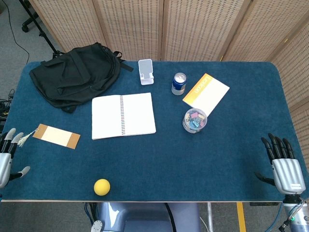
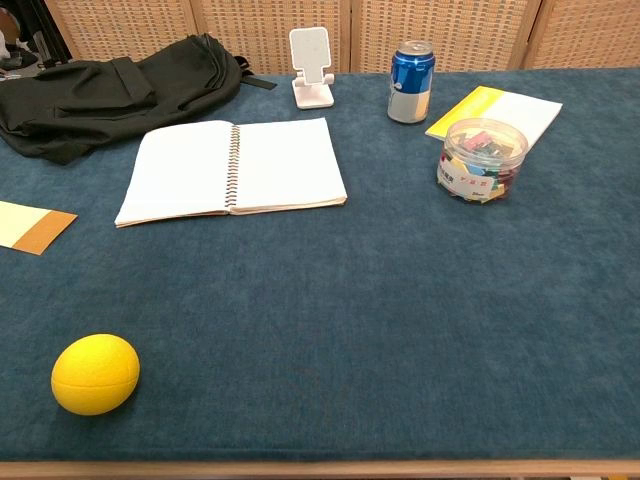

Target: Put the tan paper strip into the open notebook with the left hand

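Tan paper strip (image 1: 56,136) — pale centre, brown ends, tasselled.

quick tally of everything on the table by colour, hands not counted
black: 1, backpack
white: 2, notebook, phone stand
blue: 1, can
yellow: 2, ball, booklet
tan: 1, paper strip
clear: 1, jar of clips
total: 8
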### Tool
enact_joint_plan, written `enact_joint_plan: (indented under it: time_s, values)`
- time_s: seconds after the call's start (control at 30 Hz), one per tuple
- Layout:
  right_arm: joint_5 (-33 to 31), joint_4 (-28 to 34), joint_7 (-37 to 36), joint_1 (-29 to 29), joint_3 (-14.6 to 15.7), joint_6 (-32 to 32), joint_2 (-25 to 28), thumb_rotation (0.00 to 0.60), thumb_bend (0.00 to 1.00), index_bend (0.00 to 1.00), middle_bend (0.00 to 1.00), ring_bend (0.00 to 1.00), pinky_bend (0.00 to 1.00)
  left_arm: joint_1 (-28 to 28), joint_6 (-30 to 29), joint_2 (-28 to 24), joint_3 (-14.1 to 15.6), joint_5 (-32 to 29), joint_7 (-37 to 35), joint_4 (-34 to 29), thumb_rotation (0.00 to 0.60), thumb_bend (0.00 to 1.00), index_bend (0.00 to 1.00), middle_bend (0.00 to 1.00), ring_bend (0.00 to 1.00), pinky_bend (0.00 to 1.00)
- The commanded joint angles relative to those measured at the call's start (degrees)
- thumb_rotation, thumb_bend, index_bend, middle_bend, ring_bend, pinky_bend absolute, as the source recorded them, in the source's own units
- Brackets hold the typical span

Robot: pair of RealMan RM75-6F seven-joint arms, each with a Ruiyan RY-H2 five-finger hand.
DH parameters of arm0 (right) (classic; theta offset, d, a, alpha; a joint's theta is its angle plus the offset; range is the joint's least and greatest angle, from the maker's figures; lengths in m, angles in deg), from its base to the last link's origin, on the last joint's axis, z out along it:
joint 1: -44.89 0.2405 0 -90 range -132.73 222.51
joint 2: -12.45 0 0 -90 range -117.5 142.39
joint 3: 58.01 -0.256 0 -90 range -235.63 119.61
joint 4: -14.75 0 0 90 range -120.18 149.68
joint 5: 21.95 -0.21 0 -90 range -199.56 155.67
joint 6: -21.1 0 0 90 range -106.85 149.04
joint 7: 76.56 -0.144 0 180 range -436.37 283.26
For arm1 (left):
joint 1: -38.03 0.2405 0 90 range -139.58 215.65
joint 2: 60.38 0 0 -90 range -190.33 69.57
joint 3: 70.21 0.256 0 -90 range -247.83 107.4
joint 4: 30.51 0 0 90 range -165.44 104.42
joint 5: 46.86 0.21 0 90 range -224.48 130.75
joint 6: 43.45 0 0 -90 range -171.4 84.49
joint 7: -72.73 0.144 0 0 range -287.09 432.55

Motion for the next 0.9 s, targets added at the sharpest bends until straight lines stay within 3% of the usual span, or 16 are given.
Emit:
enact_joint_plan:
  time_s: [0.03, 0.3, 0.53, 0.67, 0.9]
  values:
    - [0.0, -0.1, 0.0, 0.0, 0.0, 0.1, 0.0, 0.600, 0.00, 0.00, 0.00, 0.00, 0.00, 0.1, -0.1, 0.0, 0.1, 0.1, 0.0, 0.0, 0.600, 0.03, 0.00, 0.00, 0.00, 0.00]
    - [-0.6, -0.3, 0.5, 0.4, -0.2, 0.6, -0.5, 0.600, 0.00, 0.00, 0.00, 0.00, 0.00, -2.2, 4.0, 0.1, -0.2, 0.3, -2.8, 2.8, 0.600, 0.03, 0.00, 0.00, 0.00, 0.00]
    - [-4.2, -1.9, 2.2, 1.3, -1.1, 3.6, -1.8, 0.600, 0.00, 0.00, 0.00, 0.00, 0.00, -10.6, 18.0, 0.7, -1.3, 0.0, -12.9, 12.8, 0.600, 0.08, 0.00, 0.00, 0.00, 0.00]
    - [-5.7, -2.2, 3.6, 1.7, -1.8, 4.3, -2.5, 0.600, 0.00, 0.00, 0.00, 0.00, 0.00, -14.4, 23.0, 2.2, -1.6, 0.8, -19.5, 20.3, 0.600, 0.23, 0.11, 0.00, 0.00, 0.00]
    - [-8.5, -3.6, 5.1, 2.4, -2.4, 6.1, -3.9, 0.600, 0.00, 0.00, 0.00, 0.00, 0.00, -18.8, 29.2, 5.3, -0.1, 2.9, -26.8, 30.2, 0.600, 0.25, 0.19, 0.00, 0.00, 0.00]
